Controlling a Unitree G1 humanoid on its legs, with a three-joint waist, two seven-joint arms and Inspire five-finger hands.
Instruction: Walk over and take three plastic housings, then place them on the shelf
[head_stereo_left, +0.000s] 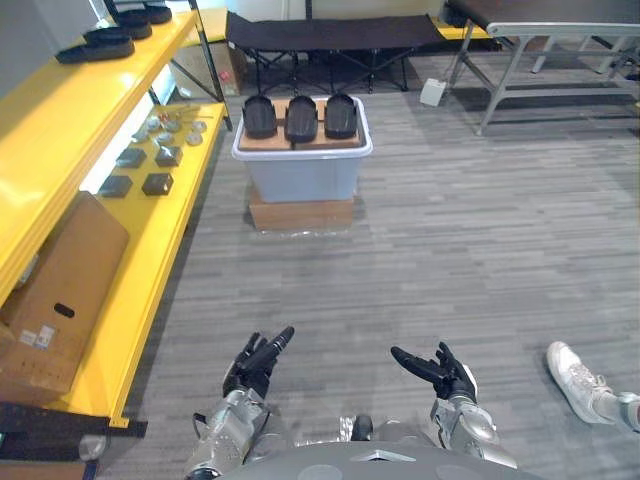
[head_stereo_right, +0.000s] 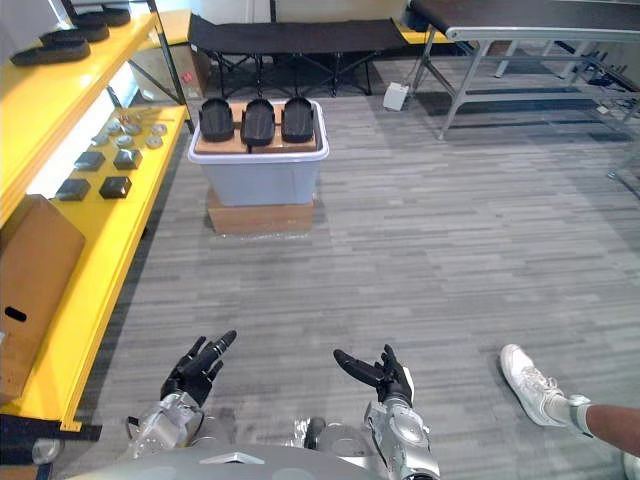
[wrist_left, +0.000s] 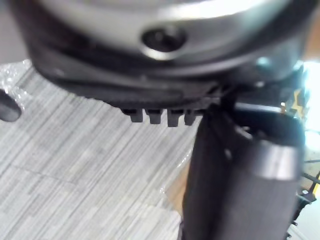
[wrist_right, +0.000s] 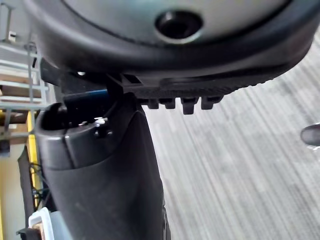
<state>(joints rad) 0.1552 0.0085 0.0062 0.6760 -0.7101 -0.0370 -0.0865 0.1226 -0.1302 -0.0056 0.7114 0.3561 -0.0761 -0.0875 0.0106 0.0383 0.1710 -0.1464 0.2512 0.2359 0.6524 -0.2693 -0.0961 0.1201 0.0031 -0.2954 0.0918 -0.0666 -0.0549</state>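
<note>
Nothing is taken yet. The three black plastic housings (head_stereo_left: 301, 118) lie side by side on a board (head_stereo_left: 262, 143) atop the grey bin (head_stereo_left: 300, 175), well ahead, beside the yellow shelf (head_stereo_left: 140, 270). The walk, the grasps and the placing are all left to do. The left hand (head_stereo_left: 255, 362) and right hand (head_stereo_left: 447, 374) hang low, fingers relaxed and empty.

Bright, even light, soft shadows
</note>
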